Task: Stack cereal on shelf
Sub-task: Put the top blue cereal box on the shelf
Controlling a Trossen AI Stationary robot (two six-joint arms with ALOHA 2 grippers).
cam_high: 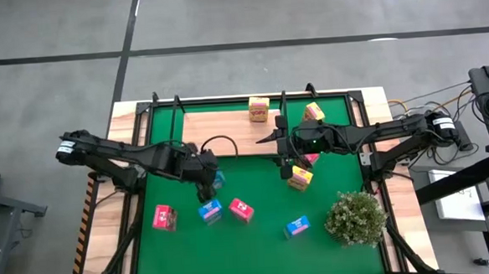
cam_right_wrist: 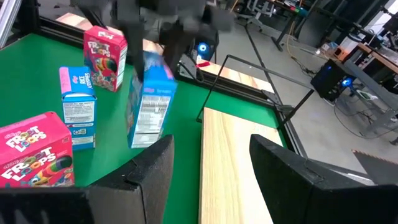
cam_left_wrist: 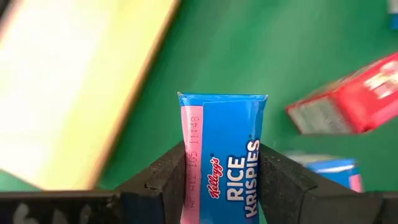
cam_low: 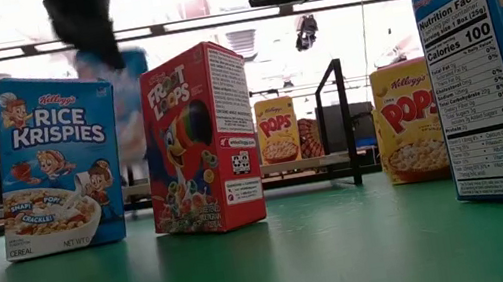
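High view: left hand (cam_high: 208, 182) clamped on a blue Rice Krispies carton (cam_left_wrist: 225, 162) held upright well above the green tabletop (cam_high: 258, 245), shelf (cam_high: 227, 125) lying beyond it toward the far edge; right hand (cam_high: 286, 162) parted, empty, nearer that shelf.

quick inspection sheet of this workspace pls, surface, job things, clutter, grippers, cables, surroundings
surface: green table mat on a pale wood table top.
job's things: light-wood shelf board with black posts carries two yellow cereal cartons, one and another; on the mat stand three pink-red cartons, two blue cartons and a yellow carton.
clutter: bushy green plant on the mat's right side.
grippers: left gripper shut on a blue Rice Krispies carton; right gripper open, empty, above the shelf board.
cables: black cable loop on the left arm; cables beyond the table's right edge.
surroundings: grey floor; no person seen.
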